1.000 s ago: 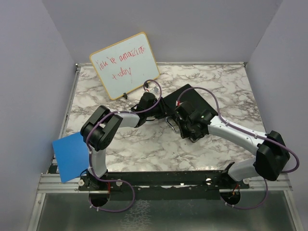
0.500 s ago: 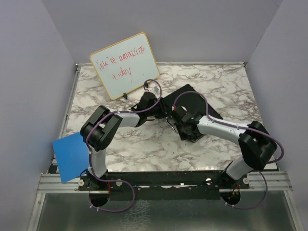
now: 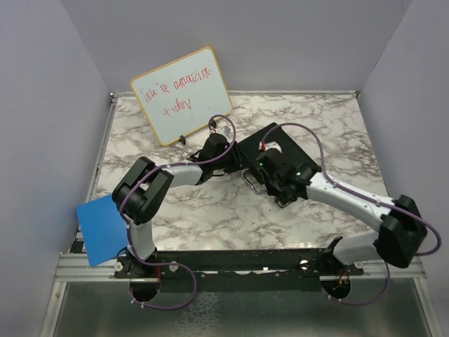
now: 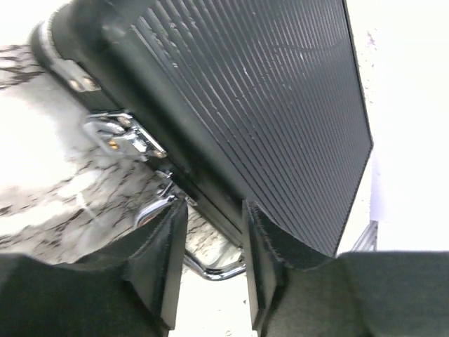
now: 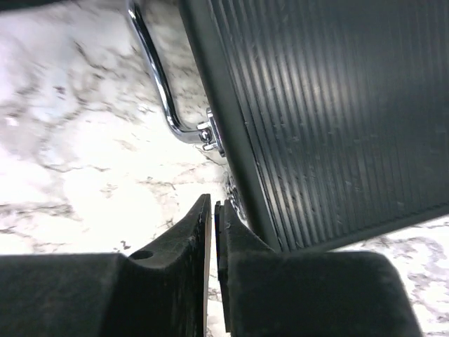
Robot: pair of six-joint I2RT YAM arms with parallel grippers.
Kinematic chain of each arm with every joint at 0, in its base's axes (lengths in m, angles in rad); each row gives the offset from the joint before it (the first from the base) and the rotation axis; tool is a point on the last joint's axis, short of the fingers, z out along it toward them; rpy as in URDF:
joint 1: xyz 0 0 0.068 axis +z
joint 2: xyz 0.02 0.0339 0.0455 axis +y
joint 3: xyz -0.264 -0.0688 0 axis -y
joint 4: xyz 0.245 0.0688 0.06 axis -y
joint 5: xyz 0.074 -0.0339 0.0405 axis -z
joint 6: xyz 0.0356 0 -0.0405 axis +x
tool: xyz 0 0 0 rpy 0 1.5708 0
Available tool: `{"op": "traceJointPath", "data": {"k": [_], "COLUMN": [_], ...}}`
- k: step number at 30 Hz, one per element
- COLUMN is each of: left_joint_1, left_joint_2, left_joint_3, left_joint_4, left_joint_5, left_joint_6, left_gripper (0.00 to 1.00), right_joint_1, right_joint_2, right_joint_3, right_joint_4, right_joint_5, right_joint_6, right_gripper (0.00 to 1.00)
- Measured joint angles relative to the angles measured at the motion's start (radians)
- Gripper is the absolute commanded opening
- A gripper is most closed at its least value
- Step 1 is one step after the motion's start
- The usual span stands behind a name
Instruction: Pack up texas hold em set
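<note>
The black ribbed briefcase point(image 3: 280, 144) lies closed on the marble table, its chrome handle point(image 3: 247, 181) facing the arms. My left gripper point(image 3: 235, 163) stands open at the case's front edge. In the left wrist view the briefcase point(image 4: 266, 91) fills the top, a silver latch point(image 4: 119, 133) shows on its side, and the handle point(image 4: 210, 270) crosses the gap of the left gripper point(image 4: 212, 210) without being pinched. My right gripper point(image 3: 270, 189) is at the same edge. In the right wrist view the right gripper point(image 5: 212, 202) is shut on nothing beside the briefcase point(image 5: 337, 105), below the handle point(image 5: 158, 77). Chips, cards and dice are out of view.
A wood-framed whiteboard point(image 3: 181, 95) with red writing leans at the back left. A blue sheet point(image 3: 102, 228) hangs over the table's left front edge. Grey walls close in the table on three sides.
The right arm swung its elbow in and back out beside the case, and its jaws closed from partly open. The left arm and the briefcase stayed put.
</note>
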Motion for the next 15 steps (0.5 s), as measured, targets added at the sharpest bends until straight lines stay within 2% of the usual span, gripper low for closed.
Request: {"op": "traceJointPath", "data": {"k": [6, 7, 8, 10, 12, 15], "left_joint_1": [0.002, 0.003, 0.004, 0.005, 0.005, 0.006], "left_joint_2": [-0.115, -0.153, -0.188, -0.262, -0.339, -0.47], "left_joint_3": [-0.003, -0.007, -0.011, -0.022, -0.035, -0.062], "left_joint_4": [-0.127, -0.147, -0.166, -0.201, -0.245, -0.327], "left_joint_5": [-0.074, -0.091, -0.108, -0.14, -0.177, -0.229], "left_joint_6": [0.075, 0.091, 0.102, 0.129, 0.157, 0.195], "left_gripper": [0.64, 0.7, 0.78, 0.97, 0.99, 0.99], "right_joint_1": [0.0, 0.0, 0.0, 0.0, 0.0, 0.0], "right_joint_2": [-0.228, -0.25, -0.274, -0.314, -0.346, -0.393], "right_joint_3": [0.076, 0.086, 0.098, 0.117, 0.14, 0.186], "right_joint_4": [-0.072, -0.081, -0.093, -0.117, -0.15, -0.203], "right_joint_5": [0.091, 0.108, 0.132, 0.178, 0.219, 0.273], "right_joint_6": [0.014, 0.016, 0.02, 0.027, 0.029, 0.029], "right_gripper": [0.43, 0.5, 0.61, 0.77, 0.86, 0.92]}}
